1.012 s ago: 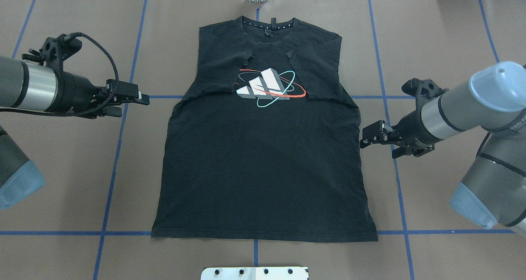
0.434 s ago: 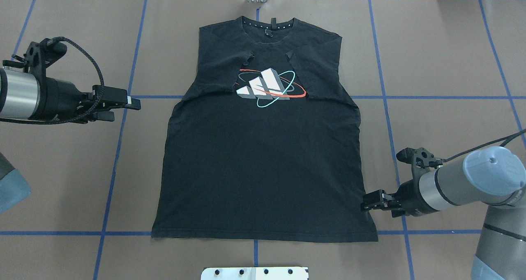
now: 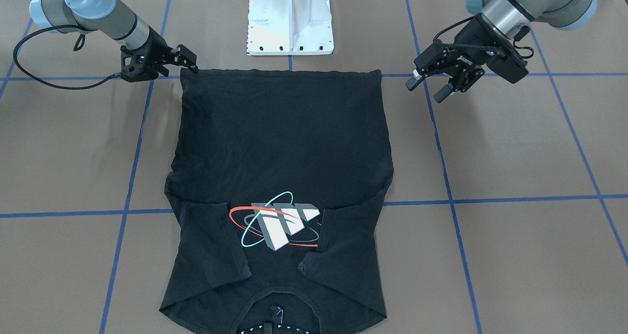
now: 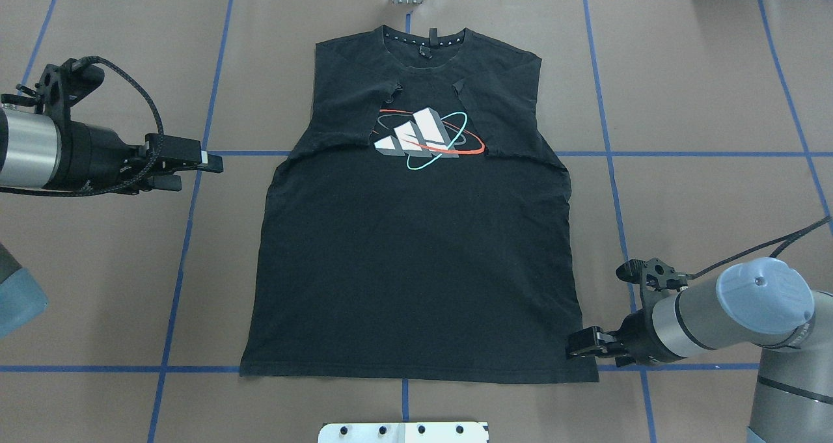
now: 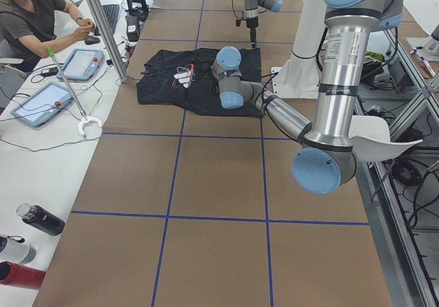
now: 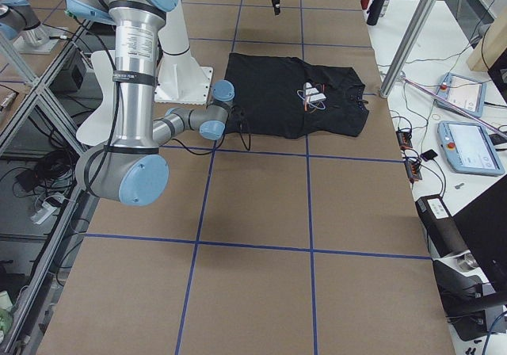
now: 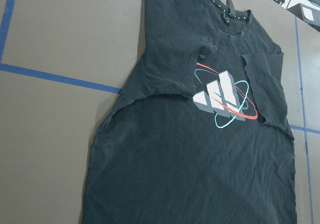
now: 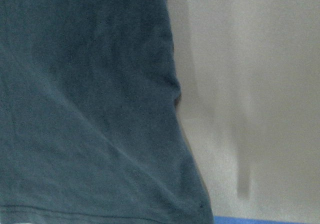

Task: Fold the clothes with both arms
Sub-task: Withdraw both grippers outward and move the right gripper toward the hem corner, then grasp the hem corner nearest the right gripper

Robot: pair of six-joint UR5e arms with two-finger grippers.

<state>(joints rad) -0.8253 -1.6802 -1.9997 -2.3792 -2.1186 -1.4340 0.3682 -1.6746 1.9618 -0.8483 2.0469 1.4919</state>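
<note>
Out on the left, the left gripper (image 3: 426, 91) hangs over the bare table (image 4: 97, 267), its jaws spread wide with nothing between them, well apart from the shirt (image 4: 416, 267) and about level with its chest rather than its hem. So that arm has no hold on any cloth. In the middle, the shirt lies flat and face up at the table's centre, collar towards the far edge and hem nearest the robot. Both sleeves, the left sleeve (image 4: 351, 114) and the right sleeve (image 4: 504, 118), are already turned in over the chest, leaving the logo (image 4: 426, 137) showing between them. That looks like the first part of the fold done. The long body below is smooth and unfolded, with the hem not lifted at either corner. Over on the right, the right gripper (image 4: 574, 350) sits low at the hem's right corner, touching it or just beside it. It has not pinched the cloth; the right wrist view shows only the shirt's side edge and table, with no fingers in sight. By this reading the task is perhaps a third done. The likely step in hand is taking both hem corners, with the left arm yet to reach its corner. The hem-to-collar fold, and any further halving, remain.
</note>
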